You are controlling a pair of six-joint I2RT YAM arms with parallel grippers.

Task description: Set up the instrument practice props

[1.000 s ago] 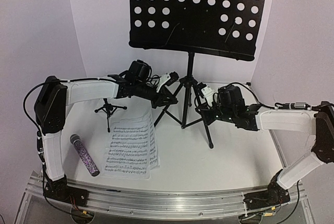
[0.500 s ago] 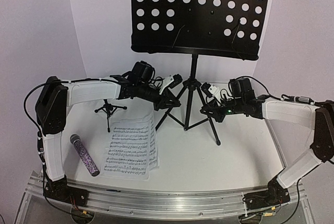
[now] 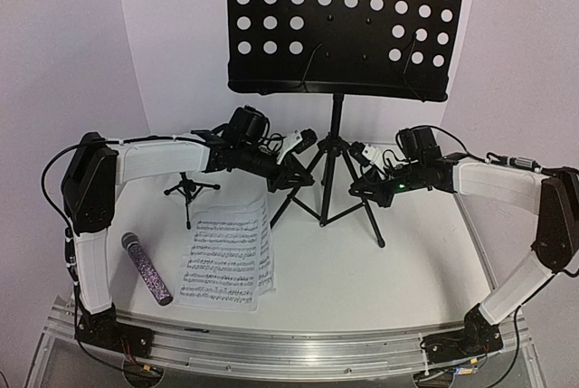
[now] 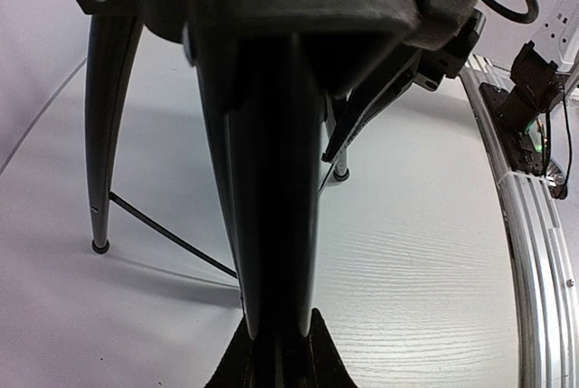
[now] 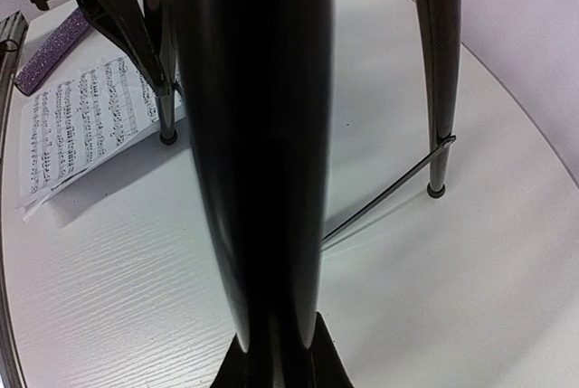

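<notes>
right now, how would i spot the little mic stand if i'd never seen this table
Start at the tall black music stand at the back of the table. Left of its legs, just behind the far left corner of the sheet music, stands the small mic stand. It is the only low tripod, far shorter than its neighbour, and nothing is mounted on it.

no words, numbers, brand names or labels can be read in any of these views. the only printing is on the white paper sheet-music pages (image 3: 226,257): black rows of staves filled with notes run down the sheet. it shows plainly as musical notation from overhead and from the right wrist, but any title or lettering is too small and blurred to make out.
</notes>
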